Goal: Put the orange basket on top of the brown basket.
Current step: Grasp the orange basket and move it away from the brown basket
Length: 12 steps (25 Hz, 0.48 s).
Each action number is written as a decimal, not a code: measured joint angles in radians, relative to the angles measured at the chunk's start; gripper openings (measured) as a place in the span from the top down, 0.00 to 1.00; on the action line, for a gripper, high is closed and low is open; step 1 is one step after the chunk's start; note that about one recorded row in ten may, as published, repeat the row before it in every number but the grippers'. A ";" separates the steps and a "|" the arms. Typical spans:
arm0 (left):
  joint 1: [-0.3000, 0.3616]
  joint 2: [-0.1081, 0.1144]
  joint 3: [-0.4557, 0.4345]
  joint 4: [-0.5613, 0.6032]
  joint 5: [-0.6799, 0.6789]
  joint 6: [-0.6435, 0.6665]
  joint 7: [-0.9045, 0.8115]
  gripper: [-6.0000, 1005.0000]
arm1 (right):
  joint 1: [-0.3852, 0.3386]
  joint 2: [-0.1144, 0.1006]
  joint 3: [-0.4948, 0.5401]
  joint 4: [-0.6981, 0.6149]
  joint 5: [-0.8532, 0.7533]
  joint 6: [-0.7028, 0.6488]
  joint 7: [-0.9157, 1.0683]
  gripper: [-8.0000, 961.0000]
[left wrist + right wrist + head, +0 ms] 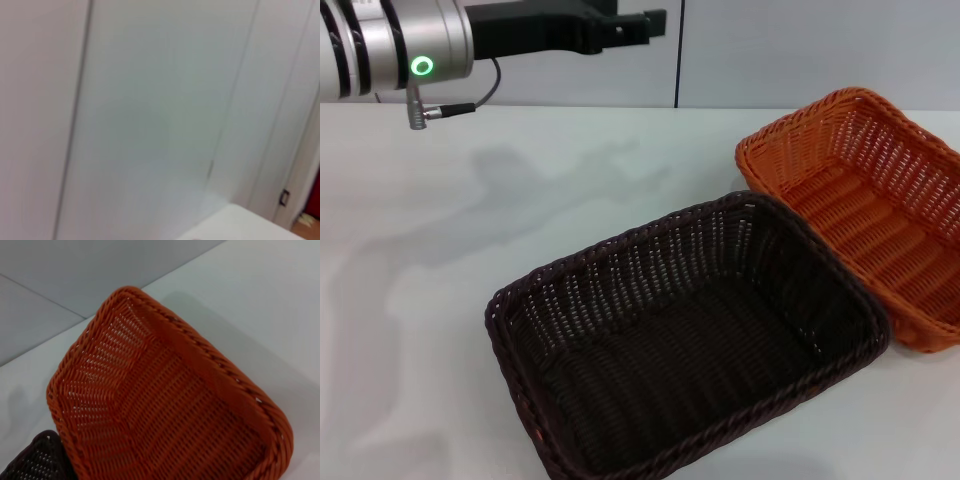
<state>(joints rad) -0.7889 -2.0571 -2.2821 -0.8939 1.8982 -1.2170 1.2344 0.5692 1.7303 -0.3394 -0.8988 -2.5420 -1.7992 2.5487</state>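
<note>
Sat on the white table (520, 200): brown basket (685, 345) nearest, orange basket (870, 210) touching its right side. Best gripped by the braided rim, lifted level, lowered squarely. Showed orange weave close up only from the right wrist. Left gripper (635, 25) raised; jaws open.
</note>
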 joint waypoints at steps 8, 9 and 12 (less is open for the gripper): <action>0.022 0.004 0.003 0.048 -0.085 0.063 0.057 0.19 | -0.004 0.016 -0.010 0.063 0.000 0.072 -0.005 0.13; 0.022 0.004 0.004 0.048 -0.085 0.061 0.059 0.19 | -0.004 0.018 -0.010 0.068 0.001 0.076 -0.007 0.14; 0.022 0.003 0.005 0.050 -0.086 0.057 0.060 0.19 | -0.001 0.026 -0.018 0.082 0.000 0.097 -0.011 0.14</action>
<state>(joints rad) -0.7672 -2.0540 -2.2772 -0.8443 1.8123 -1.1601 1.2943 0.5682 1.7561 -0.3576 -0.8170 -2.5421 -1.7017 2.5372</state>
